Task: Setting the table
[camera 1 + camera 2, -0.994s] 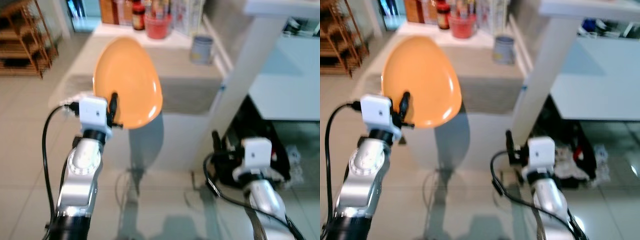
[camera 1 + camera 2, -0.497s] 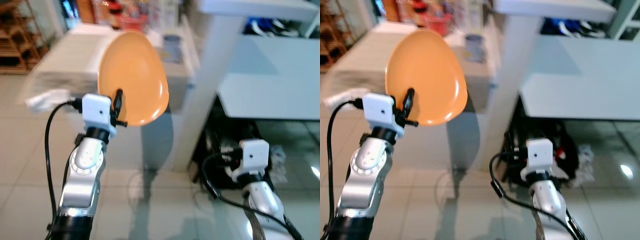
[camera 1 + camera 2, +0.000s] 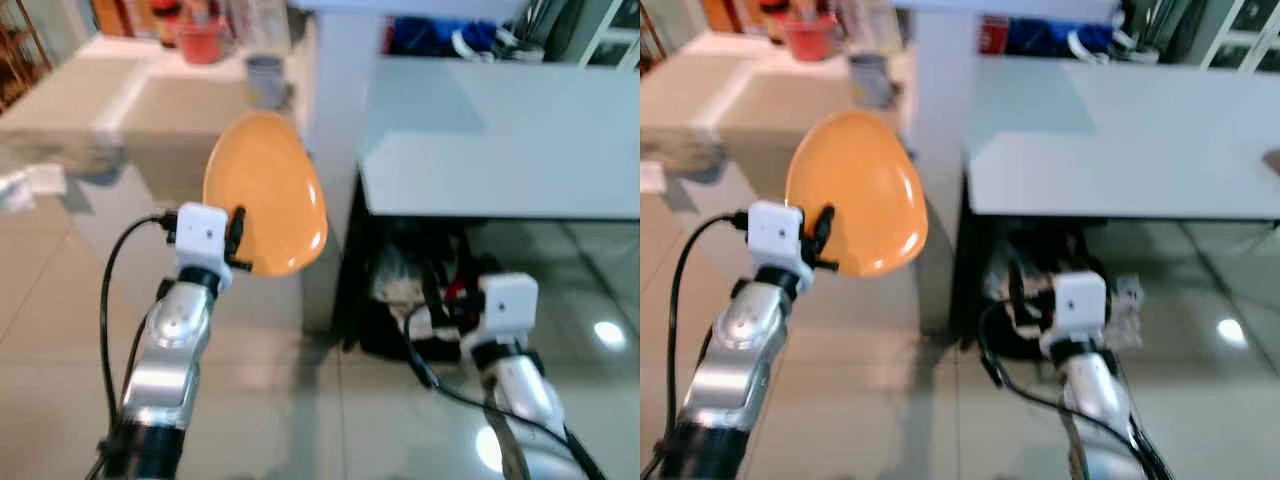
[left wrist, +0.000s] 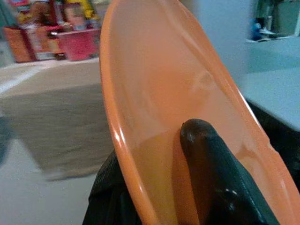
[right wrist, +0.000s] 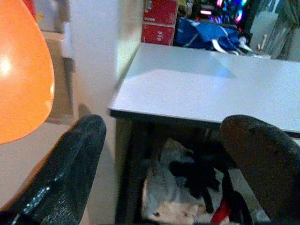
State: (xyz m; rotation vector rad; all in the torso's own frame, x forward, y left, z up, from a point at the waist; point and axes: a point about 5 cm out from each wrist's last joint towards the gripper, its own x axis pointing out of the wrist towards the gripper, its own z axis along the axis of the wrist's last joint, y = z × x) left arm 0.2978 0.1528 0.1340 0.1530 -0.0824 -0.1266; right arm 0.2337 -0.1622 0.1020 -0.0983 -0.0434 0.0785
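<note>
Left wrist view: black fingers [image 4: 206, 159] are pinching the rim of the orange plate [image 4: 159, 93].
Left gripper [image 3: 236, 238]: is holding the plate upright at table height, beside a white pillar [image 3: 335, 150].
Right gripper [image 5: 164, 154]: is hanging low with jaws spread wide, gripping nothing.
Grey table [image 3: 1120, 140]: is standing ahead on the robot's right.

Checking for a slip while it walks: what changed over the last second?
Only the camera view swung: the counter slid off to the left and the grey table came in ahead. The left gripper stays shut on the orange plate, held upright as before. The right gripper is still open, holding nothing.
</note>
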